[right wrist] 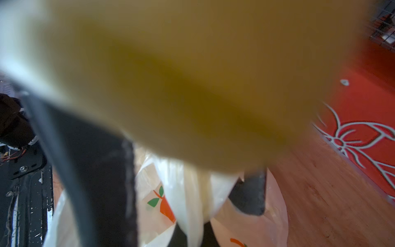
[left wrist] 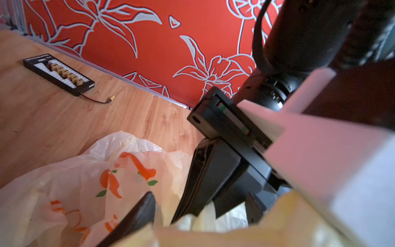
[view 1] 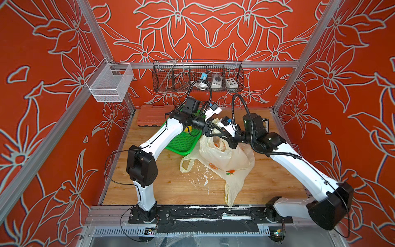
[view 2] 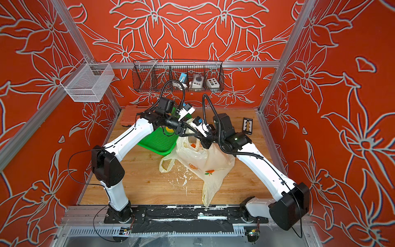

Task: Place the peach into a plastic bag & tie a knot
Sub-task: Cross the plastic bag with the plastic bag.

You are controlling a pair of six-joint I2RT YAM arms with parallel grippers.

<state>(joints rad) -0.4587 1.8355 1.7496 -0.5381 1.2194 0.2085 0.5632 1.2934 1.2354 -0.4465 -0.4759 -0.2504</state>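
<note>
The cream plastic bag point(view 1: 226, 160) with orange fruit prints slumps on the wooden table in both top views point(view 2: 205, 160). An orange patch inside its mouth looks like the peach point(view 1: 216, 145) point(view 2: 193, 145). Both grippers meet above the bag's top. My right gripper point(view 1: 228, 140) point(right wrist: 192, 231) is shut on a bunched strip of the bag point(right wrist: 192, 192). My left gripper point(view 1: 222, 131) point(left wrist: 196, 213) stands open, its fingers point(left wrist: 139, 213) either side of that strip and of the right gripper's tips. Blurred yellow film covers much of the right wrist view.
A green tray point(view 1: 181, 143) with a yellow fruit point(view 1: 189, 129) lies left of the bag. An orange tool case point(view 1: 151, 117) sits at the back left, a black terminal board point(view 2: 248, 126) at the back right. White scraps point(view 1: 203, 177) litter the table. A wire basket hangs on the back rail.
</note>
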